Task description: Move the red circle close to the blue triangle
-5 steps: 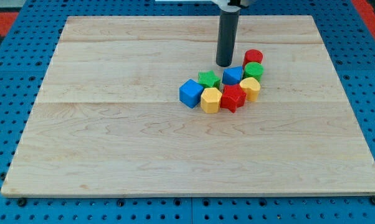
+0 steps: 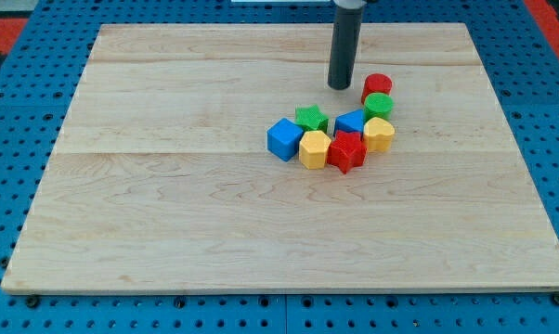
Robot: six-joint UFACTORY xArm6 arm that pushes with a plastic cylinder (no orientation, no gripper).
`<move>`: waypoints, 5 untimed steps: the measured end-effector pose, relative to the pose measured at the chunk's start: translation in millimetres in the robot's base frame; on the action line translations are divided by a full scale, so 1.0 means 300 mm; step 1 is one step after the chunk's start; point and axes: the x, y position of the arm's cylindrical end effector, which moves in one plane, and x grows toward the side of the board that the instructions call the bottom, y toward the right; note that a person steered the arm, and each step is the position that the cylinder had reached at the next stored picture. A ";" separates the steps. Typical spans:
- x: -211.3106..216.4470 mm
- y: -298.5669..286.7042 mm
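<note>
The red circle, a short red plastic cylinder (image 2: 377, 86), sits at the cluster's upper right, touching the green plastic cylinder (image 2: 378, 104) just below it. The blue triangle, a small blue plastic wedge (image 2: 351, 122), lies near it at about seven o'clock, with the green cylinder partly between them.

To do this step well, I judge that my tip (image 2: 340, 86) should get round to the red circle's one or two o'clock side and press toward seven or eight o'clock, so the red piece slides down along the green cylinder's left flank into the gap by the blue wedge. A slow, centred push matters (a round block rolls off an off-centre contact easily). Pushing straight down at six o'clock would likely shove the green cylinder and the yellow plastic block (image 2: 378, 134) beneath it and break up the cluster.

The dark rod hangs upright from the view's top, its tip on the pale wooden board (image 2: 168, 204) at the red circle's nine o'clock, just beside it but apart, and at about eleven o'clock of the blue wedge. There are no jaws here to open or close; the rod is bare and holds nothing.

Further left in the cluster sit a green plastic star (image 2: 310, 118), a blue plastic cube (image 2: 284, 138), a yellow plastic hexagon-like block (image 2: 314, 148) and a red plastic star (image 2: 346, 151).
</note>
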 end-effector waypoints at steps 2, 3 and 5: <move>-0.088 0.244; -0.009 0.392; 0.029 0.111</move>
